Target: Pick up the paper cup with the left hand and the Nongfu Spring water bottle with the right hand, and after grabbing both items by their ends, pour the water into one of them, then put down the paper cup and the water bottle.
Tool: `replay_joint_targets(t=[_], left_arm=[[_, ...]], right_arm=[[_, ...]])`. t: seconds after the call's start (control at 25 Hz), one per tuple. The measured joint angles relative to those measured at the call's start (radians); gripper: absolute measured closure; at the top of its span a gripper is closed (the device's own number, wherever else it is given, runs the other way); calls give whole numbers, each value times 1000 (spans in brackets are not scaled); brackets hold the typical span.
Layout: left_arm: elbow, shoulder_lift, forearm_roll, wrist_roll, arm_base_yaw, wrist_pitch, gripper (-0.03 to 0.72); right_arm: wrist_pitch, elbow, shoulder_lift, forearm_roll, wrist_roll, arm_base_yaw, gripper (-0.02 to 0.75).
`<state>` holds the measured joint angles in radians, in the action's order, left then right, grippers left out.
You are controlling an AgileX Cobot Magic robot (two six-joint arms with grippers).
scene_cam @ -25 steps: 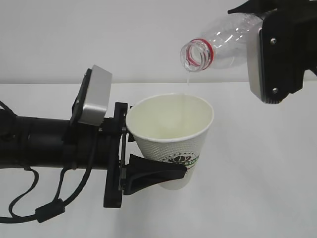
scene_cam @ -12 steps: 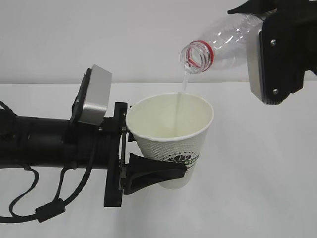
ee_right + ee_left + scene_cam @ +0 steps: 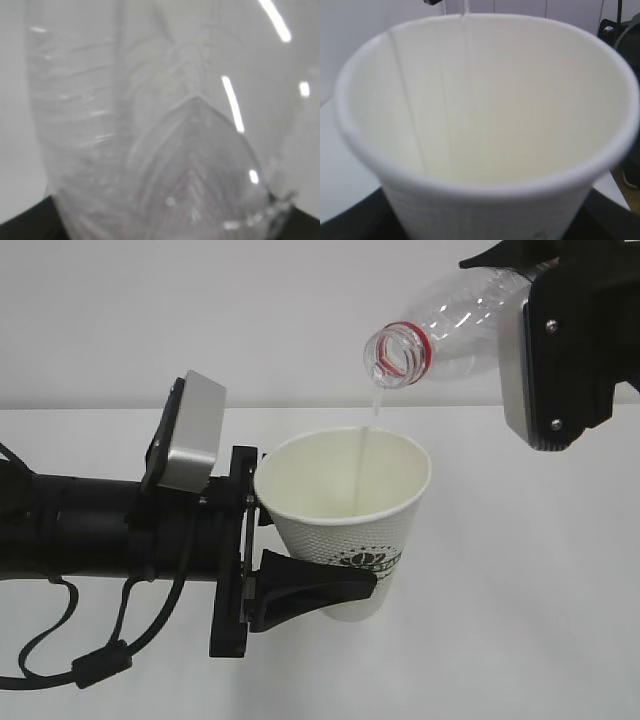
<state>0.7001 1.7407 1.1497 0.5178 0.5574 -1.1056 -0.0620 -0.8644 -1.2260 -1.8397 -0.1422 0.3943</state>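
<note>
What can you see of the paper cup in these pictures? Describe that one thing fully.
The paper cup is white, tapered, with a rolled rim, a dimpled outer wall and a dark green round logo low on its side. It stands upright in the air, clamped near its base by the left hand. Its cream inside looks nearly empty. A thin stream of water falls into it from the tilted Nongfu Spring water bottle above its rim, not touching it.
</note>
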Motion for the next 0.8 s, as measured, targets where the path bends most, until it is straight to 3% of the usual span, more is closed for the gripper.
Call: replay_joint_targets(t=[0.8], left_arm=[[0,0,0,0,0,0,176]], right_arm=[[0,0,0,0,0,0,268]])
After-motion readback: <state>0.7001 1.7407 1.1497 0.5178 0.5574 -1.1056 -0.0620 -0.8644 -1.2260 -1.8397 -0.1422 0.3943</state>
